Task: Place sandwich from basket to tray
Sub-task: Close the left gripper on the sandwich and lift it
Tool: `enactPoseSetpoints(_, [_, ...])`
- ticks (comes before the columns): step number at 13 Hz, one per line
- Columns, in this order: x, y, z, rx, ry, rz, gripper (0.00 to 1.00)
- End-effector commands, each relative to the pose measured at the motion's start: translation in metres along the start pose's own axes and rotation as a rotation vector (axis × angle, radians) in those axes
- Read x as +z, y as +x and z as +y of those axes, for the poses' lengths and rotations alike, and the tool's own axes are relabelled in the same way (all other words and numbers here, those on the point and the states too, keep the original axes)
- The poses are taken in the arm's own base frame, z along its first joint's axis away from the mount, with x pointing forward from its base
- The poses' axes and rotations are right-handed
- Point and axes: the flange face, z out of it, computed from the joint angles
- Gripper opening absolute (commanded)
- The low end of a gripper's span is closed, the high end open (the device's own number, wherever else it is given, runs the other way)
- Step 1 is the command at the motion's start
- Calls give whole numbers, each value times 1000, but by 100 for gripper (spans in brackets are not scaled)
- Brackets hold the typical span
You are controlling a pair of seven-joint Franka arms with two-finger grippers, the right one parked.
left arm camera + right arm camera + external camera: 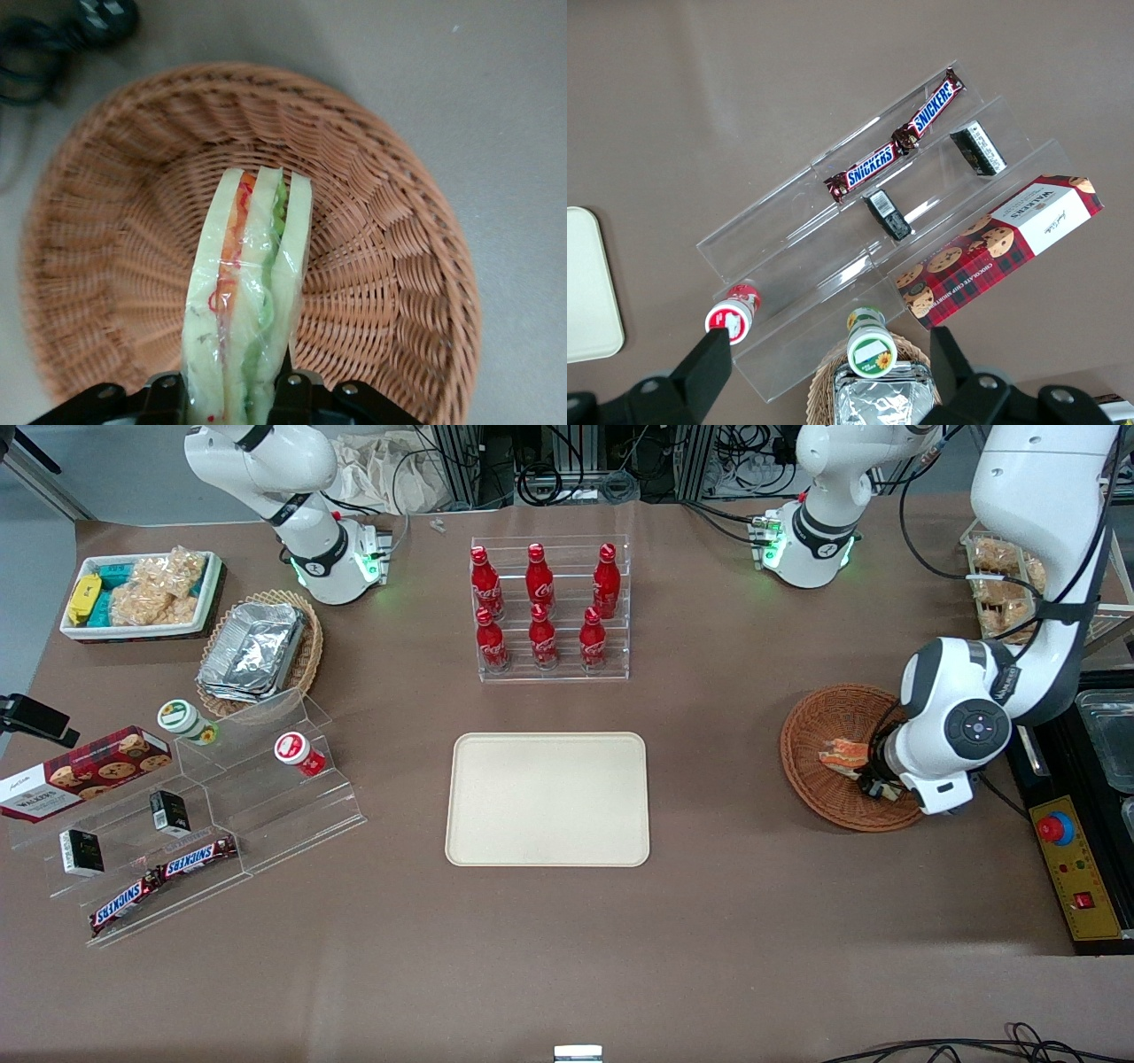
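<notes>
The sandwich (252, 292), a clear-wrapped wedge of white bread with orange and green filling, stands on edge inside the round reddish-brown wicker basket (399, 266). My left gripper (229, 403) is shut on its lower end, one black finger pressed against each bread face. In the front view the gripper (873, 784) reaches down into the basket (824, 726) at the working arm's end of the table, and the sandwich (842, 755) shows beside the wrist. The cream tray (547, 797) lies bare at mid-table.
A clear rack of red cola bottles (549, 607) stands farther from the front camera than the tray. An acrylic stepped stand (221, 806) with snacks, a tan basket of foil containers (257, 651) and a white snack tray (142, 593) lie toward the parked arm's end. A control box (1067, 868) sits beside the basket.
</notes>
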Motion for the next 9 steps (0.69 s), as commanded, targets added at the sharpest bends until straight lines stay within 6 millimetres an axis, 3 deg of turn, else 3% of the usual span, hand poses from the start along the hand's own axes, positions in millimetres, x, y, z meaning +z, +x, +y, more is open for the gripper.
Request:
enactPoseSetpoints(1, [-105, -4, 11, 74, 21, -47, 0])
enactPoseSetpoints(3, [-189, -9, 9, 182, -19, -119, 0])
enactPoseSetpoints(4, [-223, -23, 13, 271, -65, -123, 0])
enactPoseSetpoints(5, [-252, -50, 21, 415, -121, -100, 0])
enactPoseSetpoints(7, [-287, -110, 35, 729, -209, -66, 0])
enactPoseSetpoints(9, [-292, -164, 63, 883, -275, -86, 0])
